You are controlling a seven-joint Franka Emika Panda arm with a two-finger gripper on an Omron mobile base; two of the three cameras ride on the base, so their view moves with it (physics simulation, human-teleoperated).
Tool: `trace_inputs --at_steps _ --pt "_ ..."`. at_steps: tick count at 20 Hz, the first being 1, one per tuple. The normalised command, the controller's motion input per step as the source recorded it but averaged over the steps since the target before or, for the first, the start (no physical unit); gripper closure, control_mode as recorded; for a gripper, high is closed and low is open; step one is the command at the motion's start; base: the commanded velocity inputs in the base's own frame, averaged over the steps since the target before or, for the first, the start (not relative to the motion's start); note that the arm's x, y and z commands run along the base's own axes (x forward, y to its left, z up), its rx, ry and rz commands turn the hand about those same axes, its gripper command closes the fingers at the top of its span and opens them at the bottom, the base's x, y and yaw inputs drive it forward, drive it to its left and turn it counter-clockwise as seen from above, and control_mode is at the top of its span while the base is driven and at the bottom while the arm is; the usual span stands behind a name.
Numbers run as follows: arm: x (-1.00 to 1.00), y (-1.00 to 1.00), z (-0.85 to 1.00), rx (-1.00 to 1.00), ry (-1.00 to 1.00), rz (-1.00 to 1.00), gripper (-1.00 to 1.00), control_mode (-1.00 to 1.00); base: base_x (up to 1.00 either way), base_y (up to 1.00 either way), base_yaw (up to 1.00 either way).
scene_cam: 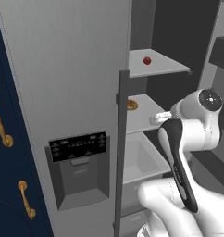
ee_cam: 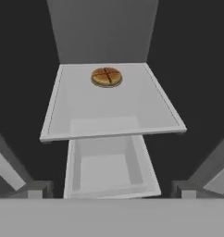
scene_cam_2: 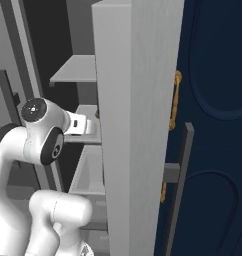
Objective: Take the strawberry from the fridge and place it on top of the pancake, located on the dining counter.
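Note:
The strawberry [scene_cam: 146, 60], a tiny red berry, rests on the upper shelf [scene_cam: 167, 67] of the open grey fridge [scene_cam: 63, 69]. My gripper [ee_cam: 111, 190] is inside the fridge at the height of the middle shelf [ee_cam: 109, 111], one shelf below the berry. It is open, with its fingers [ee_cam: 35, 189] wide apart and nothing between them. In the left base view my white hand [scene_cam: 161, 116] points in over that middle shelf. The pancake and the dining counter are out of view.
A flat orange-brown round food piece [ee_cam: 106, 77] lies at the back of the middle shelf. A pale drawer bin [ee_cam: 109, 166] sits below it. The fridge door [scene_cam_2: 138, 100] stands close on my right, and a navy cabinet with brass handles [scene_cam: 3, 129] is on my left.

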Motion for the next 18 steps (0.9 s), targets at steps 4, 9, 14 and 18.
trace_inputs --at_steps 4,9,14,18 --pt "0.03 0.00 1.00 -0.07 -0.03 0.01 -1.00 -1.00 0.00 0.00 0.00" --pt "0.22 0.00 0.89 -0.03 0.00 0.00 -1.00 -1.00 0.00 0.00 0.00" --pt "0.33 -0.02 0.55 0.01 -0.08 0.00 -1.00 -1.00 0.00 0.00 0.00" --pt "0.54 -0.01 0.38 0.01 -0.08 0.00 -1.00 -1.00 0.00 0.00 0.00"
